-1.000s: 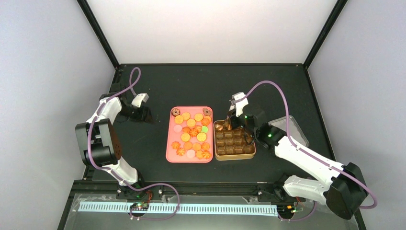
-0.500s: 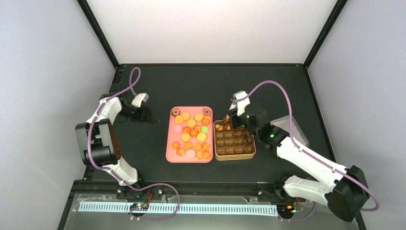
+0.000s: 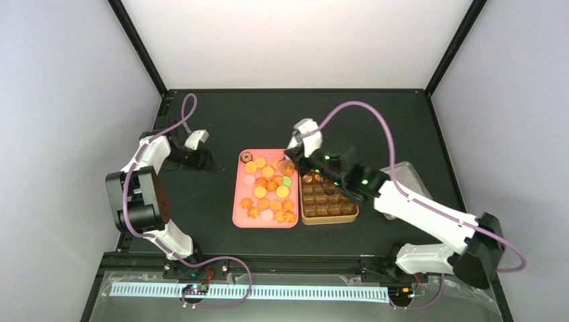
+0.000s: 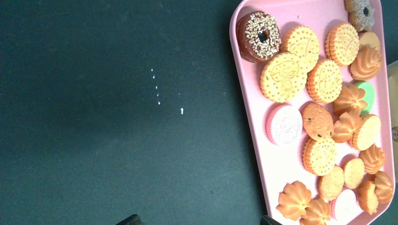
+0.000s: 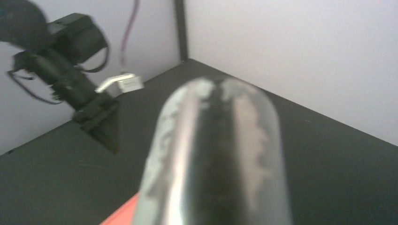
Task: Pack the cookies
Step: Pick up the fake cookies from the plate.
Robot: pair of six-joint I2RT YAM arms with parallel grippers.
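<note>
Several cookies [image 3: 267, 184], mostly orange and yellow with a few pink, one green and two dark ones, lie on a pink tray [image 3: 236, 201]. Two cookies sit in the two top-left cells of the brown compartment box [image 3: 330, 213]. My right gripper [image 3: 297, 159] is shut on metal tongs [image 5: 216, 154], whose tips hang over the tray's far right corner. The tongs fill the right wrist view, blurred, hiding the fingers. My left gripper [image 4: 202, 220] is open over bare table left of the tray [image 4: 248, 93], its cookies [image 4: 324, 79] to its right.
A clear plastic lid [image 3: 410, 176] lies right of the box, partly under the right arm. The left arm [image 5: 70, 70] shows in the right wrist view, with a corner of the pink tray [image 5: 124, 213] below. Dark posts and pale walls ring the black table.
My right arm has swung left with the tongs, from the second cell of the box's top row to over the tray's far right corner. A cookie stayed in that cell. The left arm has not moved.
</note>
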